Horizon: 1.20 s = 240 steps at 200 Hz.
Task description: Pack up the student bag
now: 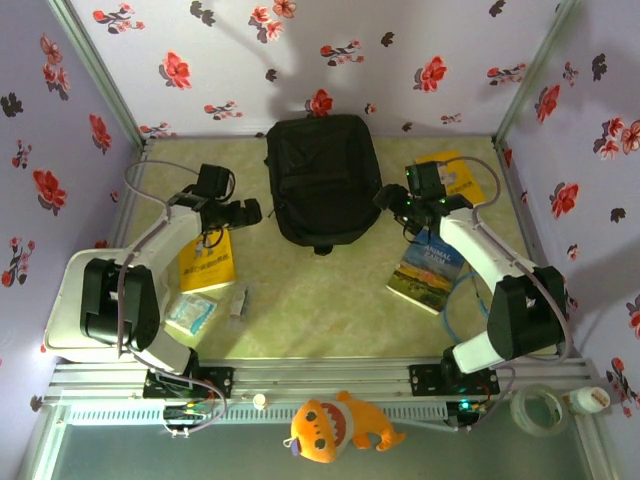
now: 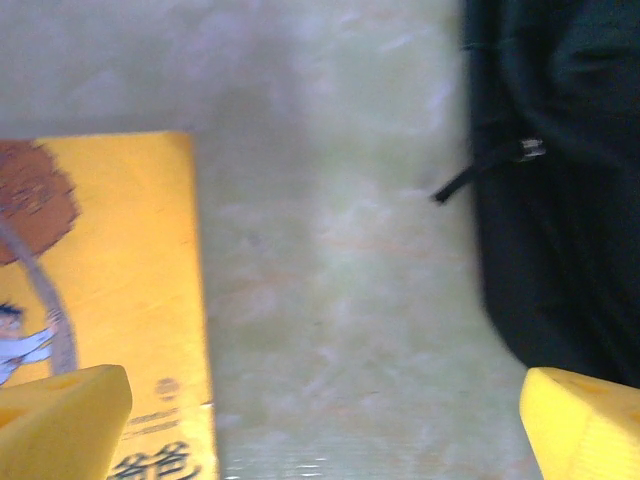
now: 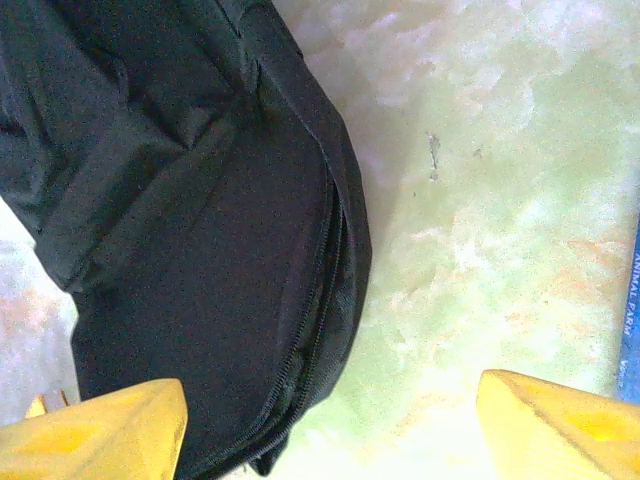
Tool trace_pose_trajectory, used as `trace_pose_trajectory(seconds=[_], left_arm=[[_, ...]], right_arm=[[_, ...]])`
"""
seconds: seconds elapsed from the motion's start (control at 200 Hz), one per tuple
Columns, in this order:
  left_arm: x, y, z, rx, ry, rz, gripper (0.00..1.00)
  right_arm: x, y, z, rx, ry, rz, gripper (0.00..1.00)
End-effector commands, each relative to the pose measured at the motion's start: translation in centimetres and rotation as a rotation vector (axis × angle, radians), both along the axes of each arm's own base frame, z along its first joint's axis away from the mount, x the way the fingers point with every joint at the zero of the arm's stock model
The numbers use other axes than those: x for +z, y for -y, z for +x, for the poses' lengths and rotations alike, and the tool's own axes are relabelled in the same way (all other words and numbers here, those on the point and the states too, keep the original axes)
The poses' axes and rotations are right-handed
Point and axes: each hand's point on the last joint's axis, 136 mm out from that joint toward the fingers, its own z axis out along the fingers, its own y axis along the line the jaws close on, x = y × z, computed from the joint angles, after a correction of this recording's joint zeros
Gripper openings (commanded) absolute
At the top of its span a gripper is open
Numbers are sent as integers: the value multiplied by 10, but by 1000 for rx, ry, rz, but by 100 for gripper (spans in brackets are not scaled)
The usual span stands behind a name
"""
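The large black soft fabric backpack [image 1: 322, 180], long axis near-to-far, lies between the left pincer [image 1: 250, 212] and right pincer [image 1: 386, 198], both gaping, empty and just beside it.

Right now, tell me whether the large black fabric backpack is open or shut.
Shut: the black backpack lies flat, its visible zip closed.

light: even, overhead | left wrist view: blurred | student bag [image 1: 322, 180]: underexposed, little detail
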Motion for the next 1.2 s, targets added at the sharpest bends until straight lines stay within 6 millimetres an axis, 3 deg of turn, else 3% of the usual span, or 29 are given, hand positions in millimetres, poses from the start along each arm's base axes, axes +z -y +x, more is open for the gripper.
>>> trace_pose_trajectory(seconds=[0.0,0.09,0.235,0.475,0.665,0.805,0.895,1.1,1.195], left_arm=[[-18,-45,-7,159,-39,49,100],[-37,-66,-15,248,-88,42,100],[-61,-67,-22,258,-150,33,100],[-93,-39,-27,206,-234,-82,94],[-103,5,-30,144,-255,-185,94],[-94,37,-26,114,-235,-278,93],[-81,44,-22,96,-205,-289,93],[-38,40,-12,19,-109,-266,100],[-18,27,-12,31,-58,-269,100]], right_arm=[[4,-5,-1,51,19,-43,78],[4,-16,-2,75,25,-30,79],[4,-37,-3,116,35,-23,80],[13,-57,-5,117,90,-84,82],[16,-73,-2,134,114,-75,82],[16,-88,-3,178,120,-84,82],[16,-103,-6,222,131,-84,81],[17,-151,-24,368,168,-108,78],[14,-180,-36,437,169,-122,77]])
